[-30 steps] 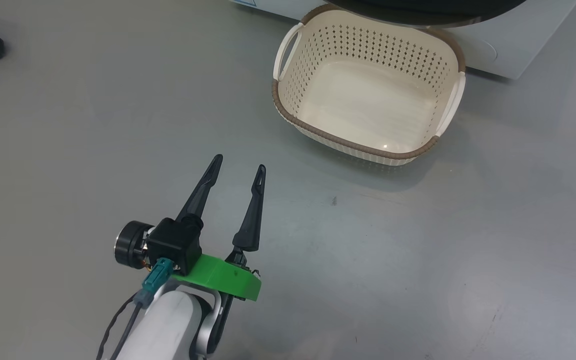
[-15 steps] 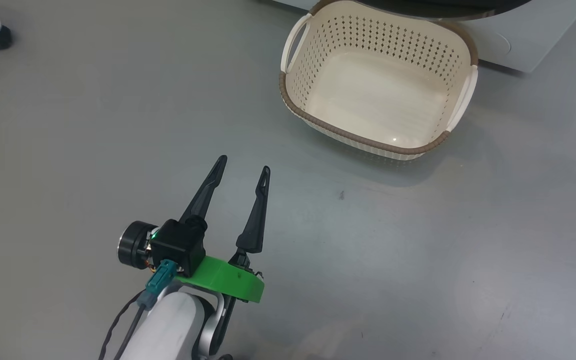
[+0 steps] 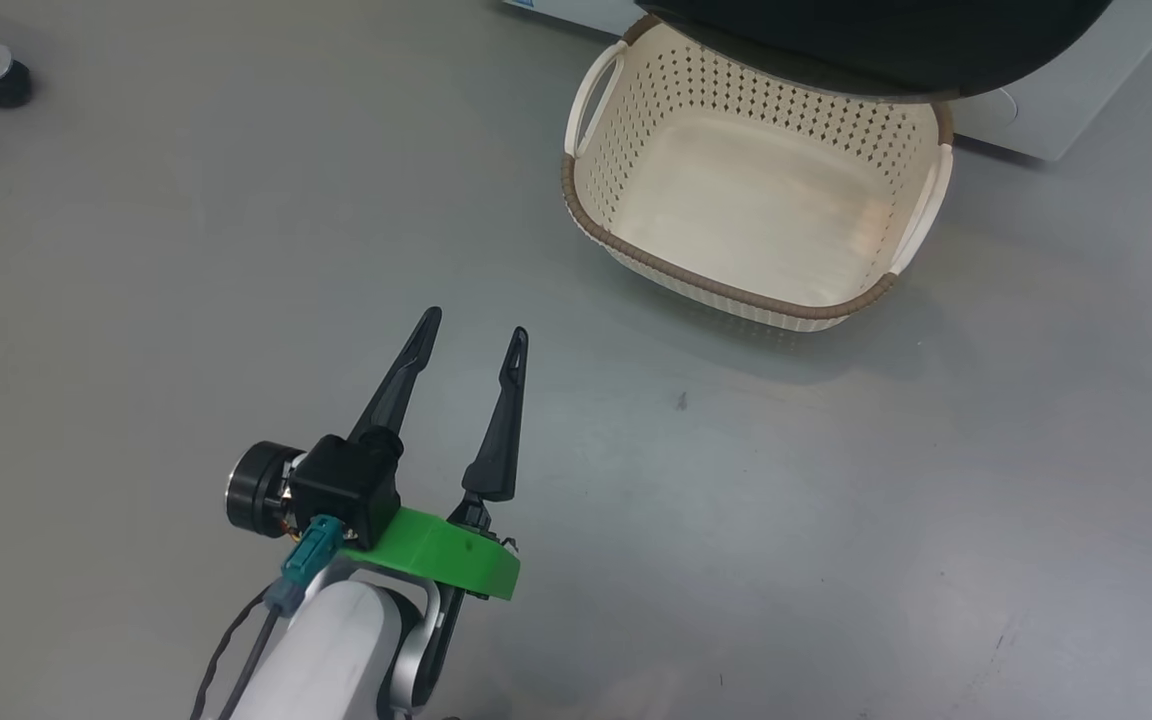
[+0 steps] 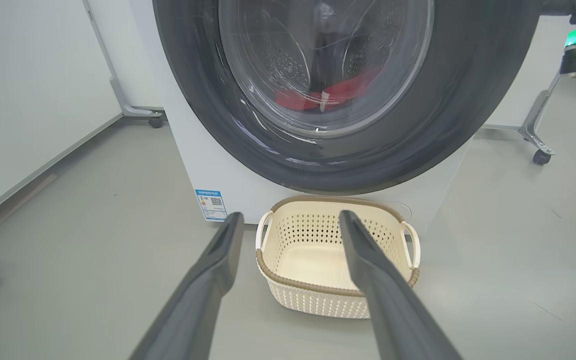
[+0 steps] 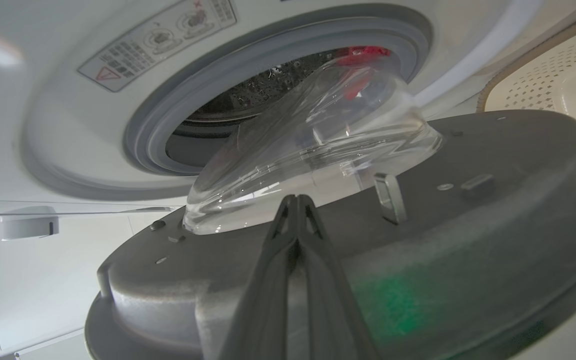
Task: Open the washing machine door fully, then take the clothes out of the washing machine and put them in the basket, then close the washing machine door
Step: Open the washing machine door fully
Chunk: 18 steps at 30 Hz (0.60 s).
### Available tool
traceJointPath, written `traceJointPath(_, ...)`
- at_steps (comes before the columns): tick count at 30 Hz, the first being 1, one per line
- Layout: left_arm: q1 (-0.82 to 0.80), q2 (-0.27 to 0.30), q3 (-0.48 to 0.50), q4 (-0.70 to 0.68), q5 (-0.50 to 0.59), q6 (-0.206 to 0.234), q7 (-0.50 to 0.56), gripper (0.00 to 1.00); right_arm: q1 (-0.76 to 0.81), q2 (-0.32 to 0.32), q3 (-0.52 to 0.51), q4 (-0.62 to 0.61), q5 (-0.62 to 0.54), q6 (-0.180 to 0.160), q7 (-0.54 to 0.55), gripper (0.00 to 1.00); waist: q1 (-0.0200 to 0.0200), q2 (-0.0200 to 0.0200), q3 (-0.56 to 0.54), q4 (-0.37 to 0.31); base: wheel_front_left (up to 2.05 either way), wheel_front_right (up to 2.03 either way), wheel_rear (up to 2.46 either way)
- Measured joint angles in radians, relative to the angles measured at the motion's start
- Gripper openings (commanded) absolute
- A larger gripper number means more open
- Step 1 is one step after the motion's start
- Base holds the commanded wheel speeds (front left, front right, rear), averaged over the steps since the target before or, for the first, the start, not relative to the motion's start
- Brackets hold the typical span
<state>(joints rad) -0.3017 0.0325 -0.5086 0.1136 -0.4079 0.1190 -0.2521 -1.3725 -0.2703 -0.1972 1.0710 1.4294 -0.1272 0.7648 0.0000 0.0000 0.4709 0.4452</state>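
**Door-opening step, both arms.** My right end effector (image 5: 295, 200) is clenched, fingers pressed together with nothing between them. Its tips lie over the grey inner face of the washing machine door (image 5: 468, 225), just short of the glass bowl (image 5: 318, 150); I cannot tell whether they touch the face. The door stands part open, with a gap between it and the gasket (image 5: 140, 150) of the washing machine (image 5: 68, 125) beyond my tips. The clothes (image 4: 338, 92) lie in the drum (image 5: 248, 92), past the bowl.

**Technique (judgement).** I should press on the flat inner face rather than the curved bowl, where closed tips would likely slide. I should also keep off the latch tab (image 5: 389, 197) just to the right of my tips, and follow the door's arc until it stops.

**Edges and room.** My left end effector (image 3: 476, 325) is released, fingers spread and holding nothing, above bare floor (image 3: 136, 250). Ahead of it the basket (image 3: 736, 100) stands empty, close against the machine's front. The door's black rim overhangs the basket's far edge, apparently passing above it. Floor lies open on both sides of this end effector.
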Motion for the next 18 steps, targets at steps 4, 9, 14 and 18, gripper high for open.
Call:
traceJointPath(4, 0.000, 0.000, -0.002, 0.000, 0.000, 0.000, 0.000, 1.00, 0.000, 0.001, -0.007, -0.005, 0.000, 0.000, -0.002, 0.00, 0.0000, 0.0000, -0.006, -0.007, 0.00, 0.00, 0.00)
traceJointPath(9, 0.000, 0.000, 0.005, 0.007, 0.002, 0.000, 0.000, 1.00, 0.004, -0.002, -0.029, -0.031, 0.000, 0.040, -0.053, 0.00, 0.0000, 0.0000, -0.014, -0.015, 0.00, 0.00, 0.00)
traceJointPath(14, 0.002, 0.000, 0.026, 0.008, 0.009, 0.000, 0.000, 1.00, 0.029, -0.015, -0.029, -0.064, -0.018, 0.116, -0.114, 0.00, 0.0000, 0.0000, -0.035, -0.027, 0.00, 0.00, 0.00)
traceJointPath(18, 0.005, 0.000, 0.037, 0.014, 0.014, 0.000, 0.000, 1.00, 0.073, -0.012, -0.020, -0.081, -0.031, 0.180, -0.136, 0.00, 0.0000, 0.0000, -0.053, -0.037, 0.00, 0.00, 0.00)
